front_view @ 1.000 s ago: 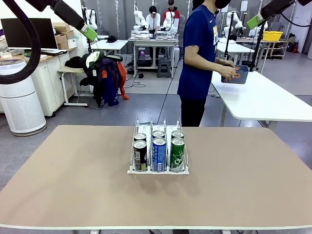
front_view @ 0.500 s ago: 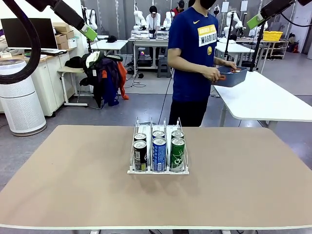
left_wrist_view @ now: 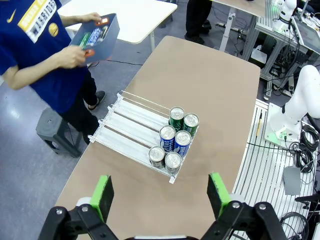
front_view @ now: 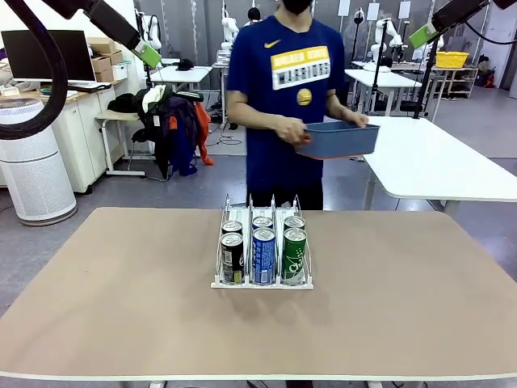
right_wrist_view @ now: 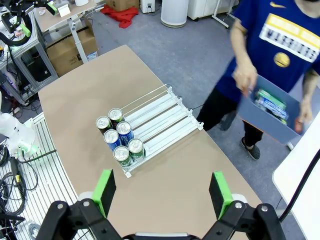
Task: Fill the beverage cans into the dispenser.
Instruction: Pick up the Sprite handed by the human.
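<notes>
The white wire dispenser stands mid-table with six beverage cans in two rows at its near end: dark, blue and green in front. Across the table a person holds a blue-grey bin in both hands, with more cans lying inside it. My left gripper hangs open high up, well to the left of the dispenser, its fingers empty. From equally high up, my right gripper is also open, well to the right of the dispenser. The far halves of the lanes hold nothing.
A white table stands behind the person on the right. Farther back left are a round white appliance and a chair draped with clothes. Bare tabletop surrounds the dispenser.
The person has turned away from the white table and now faces my table, carrying the bin toward its far edge. Neither arm has moved and the cans stay put.
</notes>
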